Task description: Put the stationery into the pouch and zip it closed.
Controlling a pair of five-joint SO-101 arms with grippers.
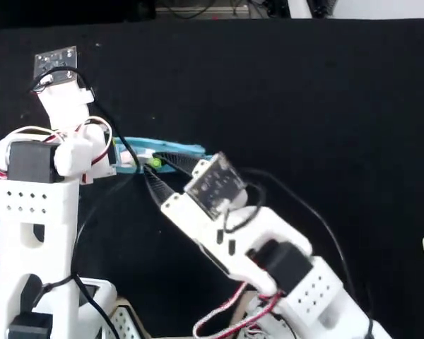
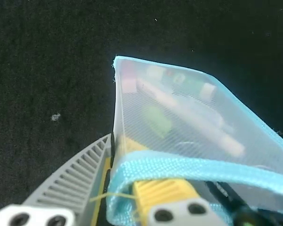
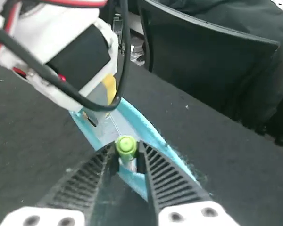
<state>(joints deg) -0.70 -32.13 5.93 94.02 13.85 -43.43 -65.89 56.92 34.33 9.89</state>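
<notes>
Left jaws clamped on end of mesh pouch [image 2: 146, 141] — stationery [image 2: 198, 123] inside, seen through mesh. Right jaws nearly closed, pinching green-ended pen — pouch held by left jaws only, on black bench [image 1: 325, 92].

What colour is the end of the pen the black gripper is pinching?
Bright green. The pen's end shows best in the right wrist view, pinched by the right gripper.

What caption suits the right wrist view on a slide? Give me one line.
Right gripper, jaws shut on a green-ended pen at the mouth of the blue pouch, whose end the left arm holds.
</notes>
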